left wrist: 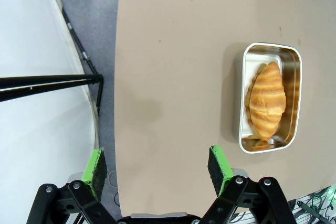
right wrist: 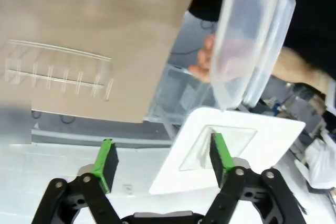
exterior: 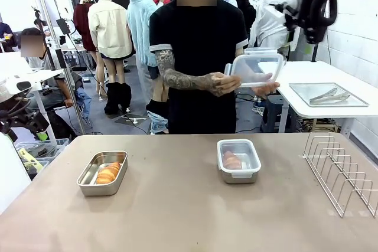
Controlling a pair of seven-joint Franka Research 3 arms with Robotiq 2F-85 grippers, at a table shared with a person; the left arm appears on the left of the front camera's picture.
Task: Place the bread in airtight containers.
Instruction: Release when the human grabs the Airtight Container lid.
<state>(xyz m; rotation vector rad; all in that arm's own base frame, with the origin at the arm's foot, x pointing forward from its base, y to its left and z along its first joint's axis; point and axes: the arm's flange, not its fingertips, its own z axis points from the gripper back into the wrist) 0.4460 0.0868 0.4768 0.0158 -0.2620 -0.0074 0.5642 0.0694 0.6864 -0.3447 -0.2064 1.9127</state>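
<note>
Left wrist: croissant (left wrist: 266, 101); front: person's hands (exterior: 223, 83) holding lid (exterior: 255, 68).

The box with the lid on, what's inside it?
Through the clear lid of the box you can see a golden croissant. The lid blurs it, so its underside and the box floor stay hidden.

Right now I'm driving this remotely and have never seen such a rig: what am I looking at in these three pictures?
The front camera looks across the table at a person holding a clear plastic lid. On the table: an open steel box with a croissant, a lidded box holding another, and a wire rack. The other two pictures come from wrist cameras. The left gripper, open and empty, looks down at the open box. The right gripper, raised, open and empty, faces the lid.
</note>
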